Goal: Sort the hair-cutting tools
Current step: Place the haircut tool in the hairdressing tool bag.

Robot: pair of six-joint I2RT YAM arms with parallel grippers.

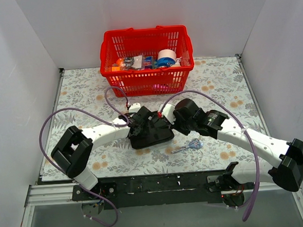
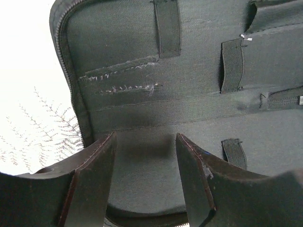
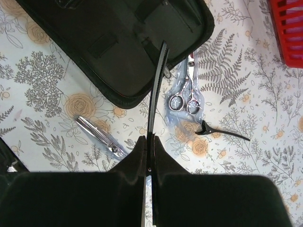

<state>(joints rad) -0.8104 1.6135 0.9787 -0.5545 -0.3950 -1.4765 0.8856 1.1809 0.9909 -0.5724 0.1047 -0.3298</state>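
Note:
An open black pouch [image 1: 152, 138] lies at the table's middle, its lining and elastic loops filling the left wrist view [image 2: 189, 94]. My left gripper [image 2: 146, 142] hovers open just over that lining, nothing between its fingers. My right gripper [image 3: 150, 138] is shut on a slim black comb [image 3: 158, 85], seen edge-on, whose tip reaches the pouch's rim [image 3: 123, 42]. On the cloth beside it lie silver scissors [image 3: 183, 98] in a clear sleeve, a toothed scissor blade [image 3: 97, 134] and a thin black clip [image 3: 222, 132]. From above, one pair of scissors [image 1: 190, 145] shows right of the pouch.
A red plastic basket [image 1: 148, 71] with assorted items stands at the back middle, its corner [image 3: 286, 33] in the right wrist view. White walls close in the floral tablecloth [image 1: 78, 92] on three sides. Purple cables loop over both arms.

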